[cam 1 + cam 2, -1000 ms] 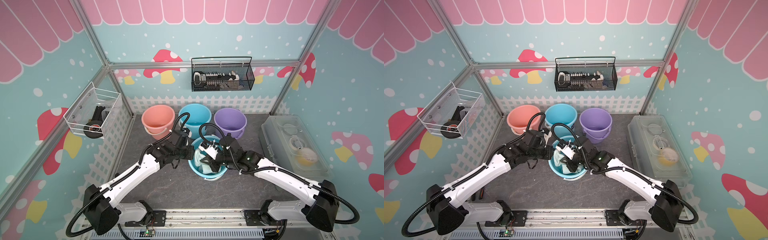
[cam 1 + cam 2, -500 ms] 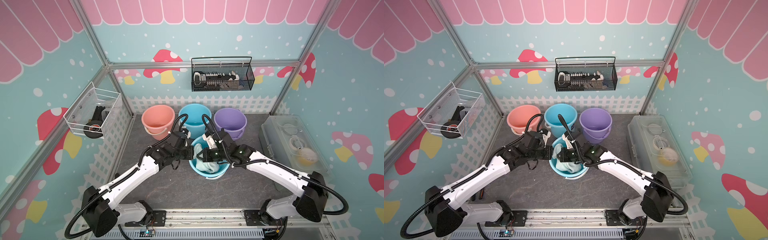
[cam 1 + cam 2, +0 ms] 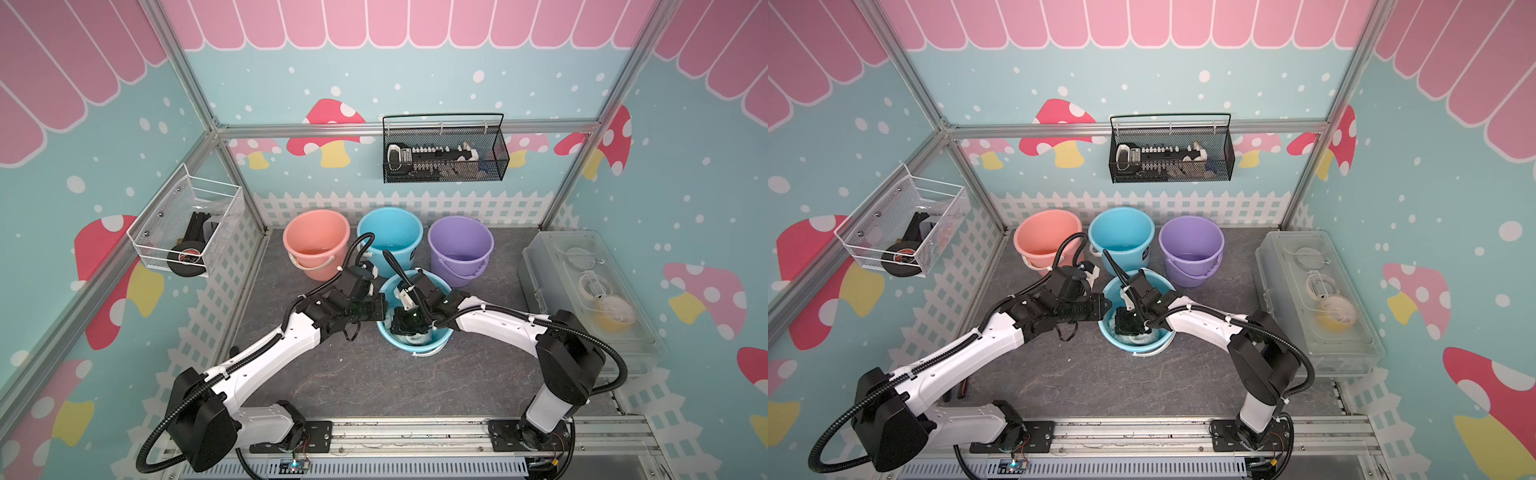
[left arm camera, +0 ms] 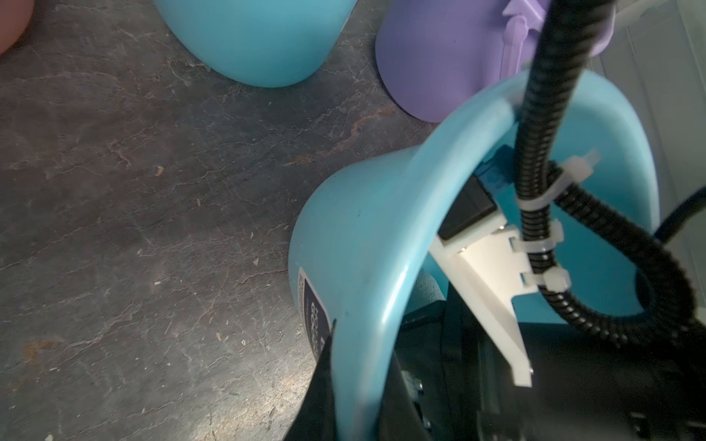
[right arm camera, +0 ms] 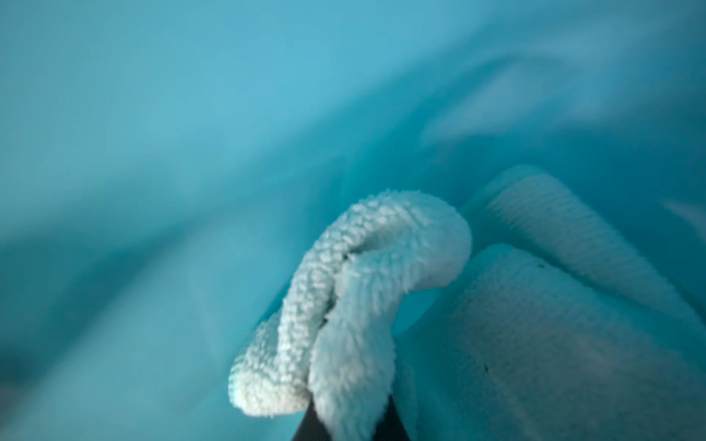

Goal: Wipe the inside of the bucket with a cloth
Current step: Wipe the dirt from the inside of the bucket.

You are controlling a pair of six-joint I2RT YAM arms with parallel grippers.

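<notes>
left arm [image 3: 270,353] stretched forward-inward | left gripper [image 3: 379,308] slanted down, jaws clamped on bucket [image 4: 344,248] rim | right arm [image 3: 498,322] folded inward, wrist pitched down | right gripper [image 5: 349,418] pinched tight on cloth [image 5: 363,267]

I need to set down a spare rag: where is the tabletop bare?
Widest bare tabletop: between left arm, right arm and front rail. Narrower strip: between purple bucket and clear box. Crowded: around the front blue bucket, where both arms meet.
</notes>
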